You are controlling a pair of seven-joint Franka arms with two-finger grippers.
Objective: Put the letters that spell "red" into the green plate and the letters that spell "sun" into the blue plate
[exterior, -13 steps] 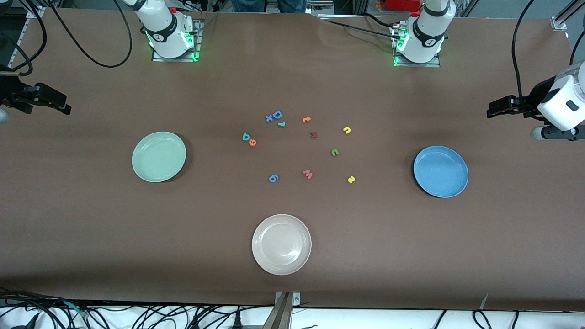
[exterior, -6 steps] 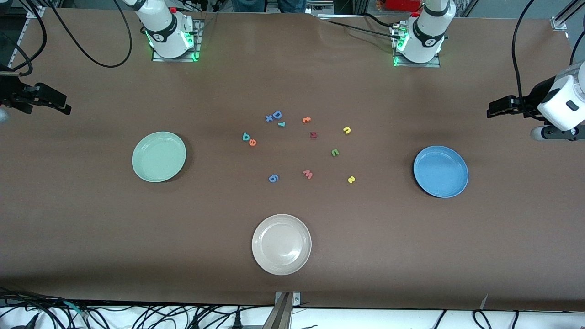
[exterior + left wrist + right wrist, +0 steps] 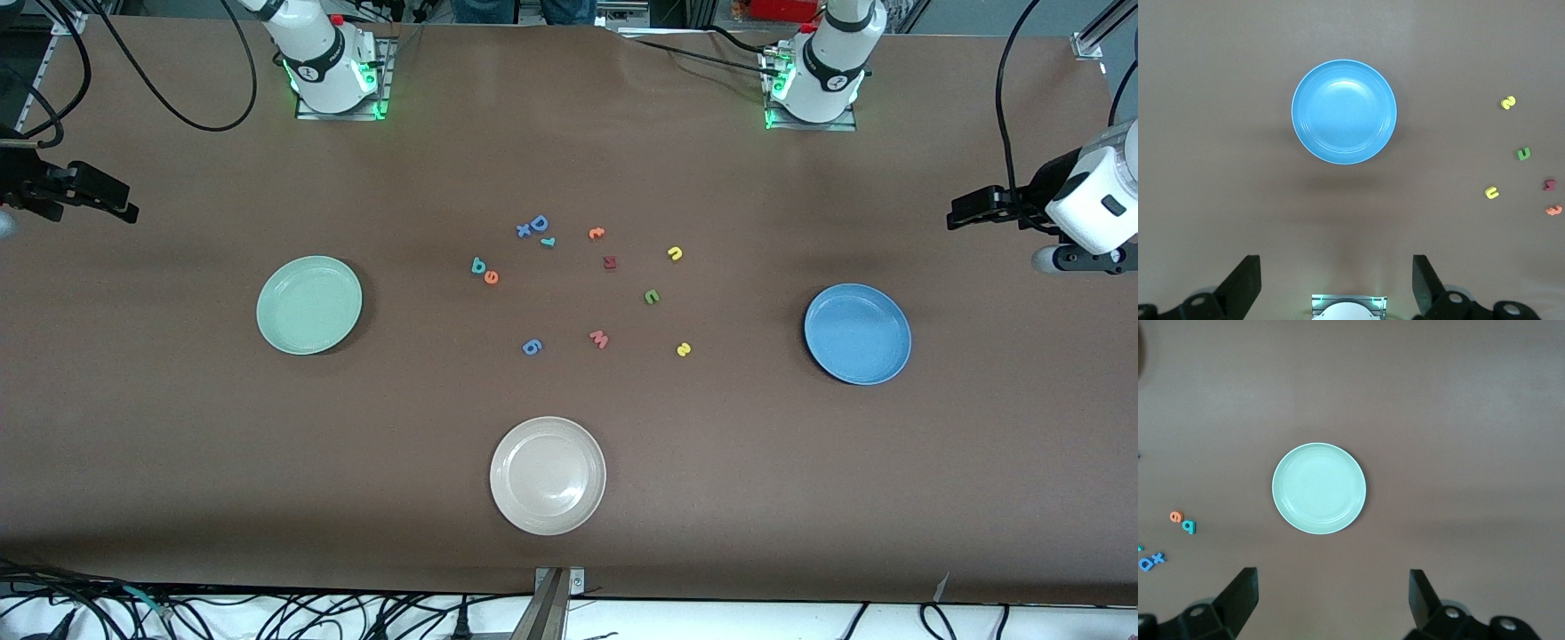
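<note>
My left gripper hangs high over the left arm's end of the table, fingers spread wide with nothing between them, and my right gripper does the same over the right arm's end. Both arms are just waiting.

Three plates in total. The blue plate sits toward the left arm's end, the green plate toward the right arm's end, and a cream-white plate is nearest the front camera. All three are bare.

Twelve small foam letters lie flat and scattered on the brown table between the two coloured plates. For "red": the teal d touches the orange e, and the teal r lies just beside the blue D and blue x. For "sun": the yellow n, green u and yellow s run in a loose line on the blue plate's side of the cluster. Most letters look turned upside down or sideways from the front.

Extras: an orange letter, a dark red letter, a pink w and a blue g.

My left wrist view only catches five letters, and my right wrist view about four; only the front view shows them all.
</note>
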